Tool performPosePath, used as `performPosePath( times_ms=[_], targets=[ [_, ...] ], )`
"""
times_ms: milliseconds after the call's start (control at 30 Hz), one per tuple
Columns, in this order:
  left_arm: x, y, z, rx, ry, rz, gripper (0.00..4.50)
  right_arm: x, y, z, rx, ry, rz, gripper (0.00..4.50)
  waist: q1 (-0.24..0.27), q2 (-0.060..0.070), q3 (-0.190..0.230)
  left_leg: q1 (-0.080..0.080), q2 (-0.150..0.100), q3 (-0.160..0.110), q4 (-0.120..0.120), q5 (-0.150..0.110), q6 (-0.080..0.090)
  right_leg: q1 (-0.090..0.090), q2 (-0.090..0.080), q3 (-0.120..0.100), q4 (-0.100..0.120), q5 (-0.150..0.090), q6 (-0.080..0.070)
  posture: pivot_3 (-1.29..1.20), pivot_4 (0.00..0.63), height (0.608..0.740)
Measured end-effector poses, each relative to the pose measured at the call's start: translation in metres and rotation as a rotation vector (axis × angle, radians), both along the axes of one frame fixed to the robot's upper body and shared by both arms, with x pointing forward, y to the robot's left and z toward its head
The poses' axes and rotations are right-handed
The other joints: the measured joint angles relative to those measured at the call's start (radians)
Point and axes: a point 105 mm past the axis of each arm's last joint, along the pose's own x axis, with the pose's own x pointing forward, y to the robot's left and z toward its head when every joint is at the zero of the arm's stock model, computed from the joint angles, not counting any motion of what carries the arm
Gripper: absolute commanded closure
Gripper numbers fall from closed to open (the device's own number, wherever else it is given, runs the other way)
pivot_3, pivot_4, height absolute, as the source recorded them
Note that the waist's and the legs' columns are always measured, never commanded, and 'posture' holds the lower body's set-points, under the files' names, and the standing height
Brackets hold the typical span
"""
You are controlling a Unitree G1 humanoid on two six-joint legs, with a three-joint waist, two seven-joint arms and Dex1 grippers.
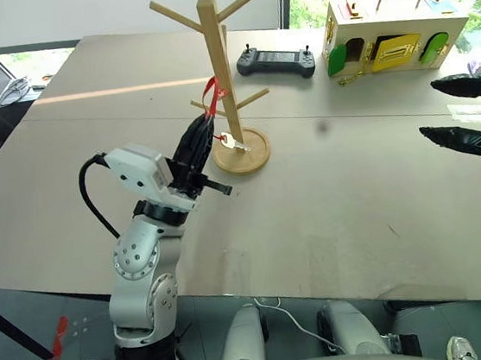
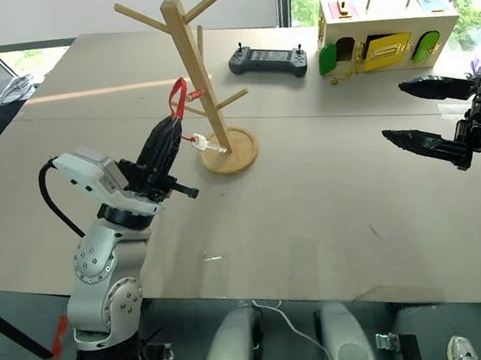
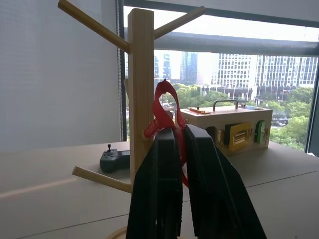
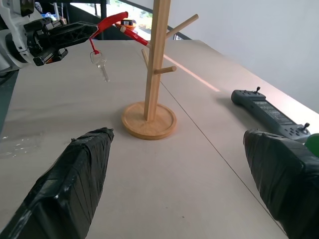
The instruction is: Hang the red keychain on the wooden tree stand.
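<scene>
The left gripper (image 2: 166,138), with two black fingers, is clamped on the red keychain (image 1: 213,96), a thin red loop strap with a small silvery-white key (image 1: 230,141) dangling below the grip. The strap is pinched partway along, so the free loop stands up above the fingertips and remains open for a peg to pass through. The keychain is held in the air, clear of the table, just beside the wooden tree stand (image 1: 220,69), a tall light-wood square post with slanted peg branches on a round disc base (image 1: 253,157).

The loop sits near one of the short lower pegs (image 4: 164,70); in the right wrist view it appears close to, or against, a peg on the post's far side, but whether it is already over a peg cannot be determined. Judgement: the hanging step is in progress and the release is not yet done.

The right gripper (image 2: 427,115) hangs with its jaws spread wide, holding nothing, well apart from the stand over the right part of the pale tabletop (image 1: 331,213). This position keeps it out of the working arm's path.

Behind the stand lie a dark grey handheld controller (image 1: 276,61) and a pale wooden box with green and yellow doors (image 1: 393,34), both clear of the work area.
</scene>
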Motion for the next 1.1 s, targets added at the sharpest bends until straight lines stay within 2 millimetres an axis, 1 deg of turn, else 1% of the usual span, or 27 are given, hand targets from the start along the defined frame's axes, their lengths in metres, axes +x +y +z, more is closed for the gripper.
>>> performPosePath(
  times_ms=[133,333,400,467,600,733,800,867,933,1100],
  targets=[
    [0.007,0.002,-0.011,0.016,0.038,0.009,4.45,-0.001,-0.001,-0.001,0.001,0.009,0.010,0.00,0.000,0.000,0.000,0.000,0.000,0.000,0.000,0.000,0.000,0.000,0.000,0.000,0.000,0.000,0.000,0.00,0.150,0.740],
    [0.018,-0.004,-0.028,0.039,0.073,-0.018,4.45,-0.001,-0.001,-0.002,-0.002,0.013,0.020,0.00,0.000,0.000,0.000,0.000,0.000,0.000,0.000,0.000,0.000,0.000,0.000,0.000,0.000,0.000,0.000,0.00,0.150,0.740],
    [0.021,-0.005,-0.029,0.040,0.071,-0.016,4.45,-0.002,-0.002,-0.001,-0.001,0.009,0.017,0.00,0.000,0.000,0.000,0.000,0.000,0.000,0.000,0.000,0.000,0.000,0.000,0.000,0.000,0.000,0.000,0.00,0.150,0.740],
    [0.021,-0.008,-0.025,0.028,0.051,-0.026,4.45,-0.002,-0.003,0.001,0.001,0.001,0.012,0.00,0.000,0.000,0.000,-0.001,0.000,0.000,0.000,0.000,0.000,0.000,0.000,0.000,0.000,0.000,0.000,0.00,0.150,0.740],
    [0.019,-0.014,-0.021,0.027,0.021,-0.049,4.45,-0.003,-0.003,0.001,-0.001,0.001,0.011,0.00,0.000,0.000,0.000,-0.001,0.000,0.000,0.000,0.000,0.000,0.000,0.000,0.000,0.000,0.000,0.000,0.00,0.150,0.740],
    [0.013,-0.013,-0.015,0.002,-0.016,-0.040,4.45,-0.004,-0.004,0.000,-0.002,0.002,0.008,0.00,0.000,0.000,0.000,-0.001,0.000,0.000,0.000,0.000,0.000,0.000,0.000,0.000,0.000,0.000,0.000,0.00,0.150,0.740],
    [0.009,-0.012,-0.017,-0.006,-0.015,-0.031,4.45,-0.004,-0.005,-0.001,-0.003,0.004,0.006,0.00,0.000,0.000,0.000,-0.001,0.000,0.000,0.000,0.000,0.000,0.000,0.000,0.000,0.000,0.000,0.000,0.00,0.150,0.740],
    [0.005,-0.009,-0.026,-0.014,0.017,-0.014,4.45,-0.005,-0.005,-0.001,-0.004,0.003,0.008,0.00,-0.001,0.000,0.000,-0.001,0.000,0.000,0.000,0.000,0.000,0.000,0.000,0.000,0.000,0.000,0.000,0.00,0.150,0.740],
    [0.003,-0.006,-0.031,-0.022,0.034,-0.001,4.45,-0.005,-0.005,-0.001,-0.007,0.003,0.008,0.00,0.000,0.000,0.000,-0.001,0.000,0.000,0.000,0.000,0.000,0.000,0.000,0.000,0.000,0.000,0.000,0.00,0.150,0.740],
    [-0.004,-0.011,-0.023,-0.012,-0.002,-0.011,4.45,-0.004,-0.005,-0.003,-0.008,0.001,0.008,0.00,0.000,0.000,0.000,-0.001,0.000,0.000,0.000,0.000,0.000,0.000,0.000,0.000,0.000,0.000,0.000,0.00,0.150,0.740]
  ],
)
